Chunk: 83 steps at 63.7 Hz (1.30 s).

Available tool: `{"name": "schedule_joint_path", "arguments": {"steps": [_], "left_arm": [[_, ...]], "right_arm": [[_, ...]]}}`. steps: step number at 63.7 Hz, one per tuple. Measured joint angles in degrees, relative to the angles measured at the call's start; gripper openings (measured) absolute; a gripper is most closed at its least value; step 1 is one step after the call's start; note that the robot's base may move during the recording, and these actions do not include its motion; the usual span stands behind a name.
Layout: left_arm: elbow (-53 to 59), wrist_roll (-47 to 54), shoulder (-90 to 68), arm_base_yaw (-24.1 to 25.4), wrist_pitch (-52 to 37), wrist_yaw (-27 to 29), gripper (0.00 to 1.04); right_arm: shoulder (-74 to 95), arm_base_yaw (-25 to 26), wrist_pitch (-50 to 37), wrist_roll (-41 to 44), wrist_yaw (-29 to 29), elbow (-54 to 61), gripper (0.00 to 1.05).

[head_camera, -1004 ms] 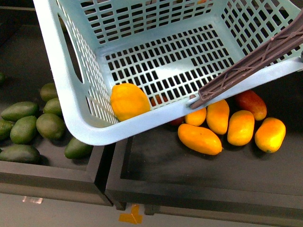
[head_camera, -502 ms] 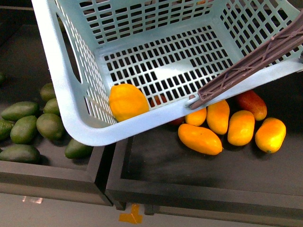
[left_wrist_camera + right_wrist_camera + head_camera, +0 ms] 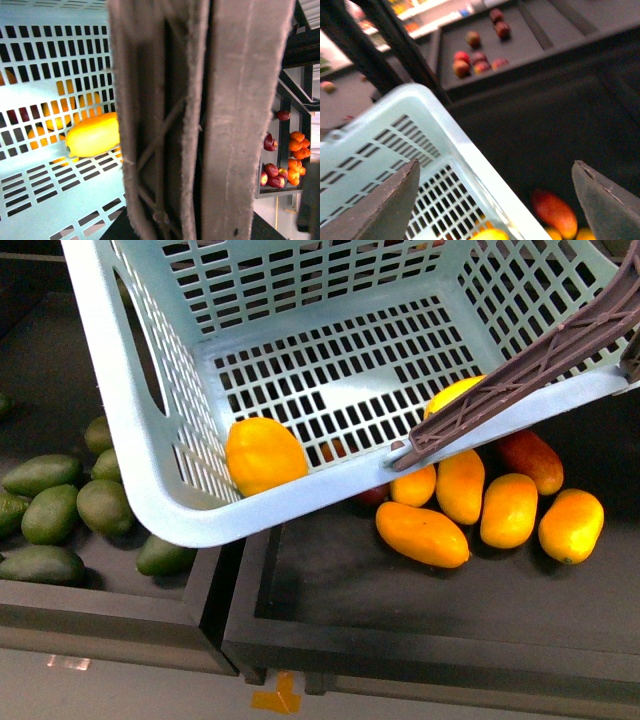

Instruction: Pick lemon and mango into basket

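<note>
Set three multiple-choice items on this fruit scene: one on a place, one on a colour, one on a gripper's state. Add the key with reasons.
1. Where does the mango lie?
A. in the basket, against its near wall
B. among the green fruits
C. on the floor

2. What colour are the oval fruits in the left tray?
A. red
B. dark green
C. purple

3. How is the right gripper?
A. shut on a mango
B. shut on the basket's handle
C. open, holding nothing

Key:
1 A: it rests on the slotted floor, touching the wall.
2 B: every one of them is dark green.
3 C: in the right wrist view its fingers stand wide apart with nothing gripped between them.
</note>
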<state>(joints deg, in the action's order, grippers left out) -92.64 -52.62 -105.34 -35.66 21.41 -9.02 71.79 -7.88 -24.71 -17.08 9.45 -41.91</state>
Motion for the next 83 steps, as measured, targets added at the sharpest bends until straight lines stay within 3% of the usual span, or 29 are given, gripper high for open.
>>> {"name": "schedule_joint_path", "arguments": {"steps": [5, 10, 27, 30, 37, 83], "left_arm": [[0.0, 0.0, 0.0, 0.0, 0.0, -0.1, 0.17], [0.0, 0.0, 0.0, -0.1, 0.0, -0.5, 0.17], [0.0, -0.1, 0.0, -0.1, 0.0, 0.0, 0.17], [0.0, 0.1, 0.0, -0.1, 0.0, 0.1, 0.17], [0.0, 0.0, 0.0, -0.1, 0.0, -0.2, 0.17], [0.0, -0.1, 0.0, -0.1, 0.0, -0.3, 0.17]], "right_arm": [[-4.7, 1.2, -8.7, 8.5, -2.5, 6.8, 0.68], [-7.1, 1.7, -11.4, 12.6, -3.5, 11.6, 0.56], [-14.5, 3.9, -14.4, 16.1, -5.5, 24.2, 0.11], [-16.1, 5.3, -14.5, 16.3, -8.0, 25.9, 0.02], [-19.6, 7.6, -14.5, 16.7, -9.1, 29.5, 0.02], [-43.5, 7.7, -3.1, 16.8, -9.4, 40.9, 0.02]]}}
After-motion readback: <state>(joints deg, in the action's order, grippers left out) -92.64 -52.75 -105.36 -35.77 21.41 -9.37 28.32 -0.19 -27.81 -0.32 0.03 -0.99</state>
